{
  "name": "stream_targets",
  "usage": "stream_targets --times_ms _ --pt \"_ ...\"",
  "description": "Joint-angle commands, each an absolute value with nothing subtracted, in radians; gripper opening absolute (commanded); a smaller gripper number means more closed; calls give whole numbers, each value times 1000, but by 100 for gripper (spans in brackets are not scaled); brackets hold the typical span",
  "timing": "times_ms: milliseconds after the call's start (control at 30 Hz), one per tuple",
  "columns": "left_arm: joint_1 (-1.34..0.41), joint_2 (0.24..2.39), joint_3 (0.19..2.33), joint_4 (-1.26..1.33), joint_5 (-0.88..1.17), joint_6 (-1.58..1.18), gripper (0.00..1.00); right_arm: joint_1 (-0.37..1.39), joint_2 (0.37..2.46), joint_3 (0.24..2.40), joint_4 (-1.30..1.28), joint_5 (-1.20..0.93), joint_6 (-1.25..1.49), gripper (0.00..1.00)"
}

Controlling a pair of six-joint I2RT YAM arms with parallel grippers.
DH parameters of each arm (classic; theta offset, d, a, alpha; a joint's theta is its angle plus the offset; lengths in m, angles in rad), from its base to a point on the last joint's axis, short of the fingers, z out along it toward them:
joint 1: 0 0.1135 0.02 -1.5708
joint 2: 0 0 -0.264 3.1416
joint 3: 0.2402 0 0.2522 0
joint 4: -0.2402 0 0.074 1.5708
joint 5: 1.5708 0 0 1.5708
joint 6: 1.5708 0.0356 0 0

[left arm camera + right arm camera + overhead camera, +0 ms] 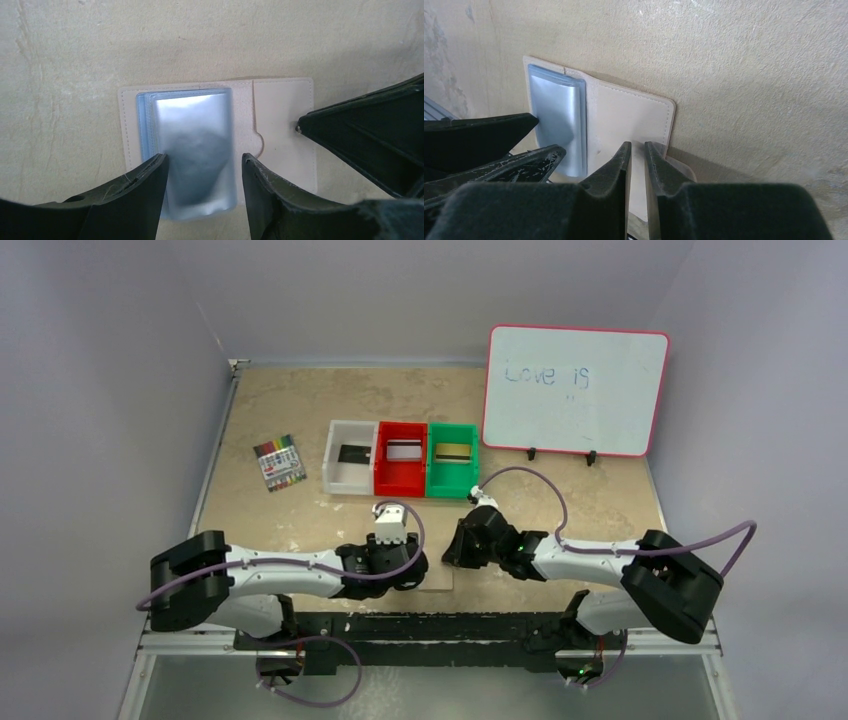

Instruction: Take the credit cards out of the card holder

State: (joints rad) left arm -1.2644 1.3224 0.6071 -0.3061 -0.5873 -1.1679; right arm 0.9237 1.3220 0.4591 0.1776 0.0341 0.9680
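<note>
Straddling the silvery inside of the card holder (282, 112) — open, flat on the table (300, 410) by the arms' bases — the left gripper (202, 162) stands wide; the right gripper (637, 147), fingers nearly together, touches its right flap — pinching or pressing, I cannot tell.

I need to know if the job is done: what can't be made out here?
Top view: card holder mostly hidden under the left hand.
Left wrist view: silvery sleeves opaque and blurred; any card inside unseen.
Right wrist view: right hand's own fingers hide whether it pinches the cover.
</note>
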Motion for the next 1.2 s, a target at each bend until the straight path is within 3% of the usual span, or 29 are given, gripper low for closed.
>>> stream_targets --times_ms 0,400,533,667,1167 --pt "-1283 1383 681 -427 -664 -1184 56 925 1328 470 194 35 965 18" --pt "-1348 1435 769 -441 -724 -1181 56 926 1341 469 206 33 960 18" --pt "-1348 1394 698 -269 -639 -1169 54 925 1322 460 206 41 962 18" --pt "-1337 1373 601 -14 -555 -1171 59 926 1296 446 209 50 973 20" --pt "-1326 1500 688 103 -473 -1115 58 926 957 375 17 209 1097 32"
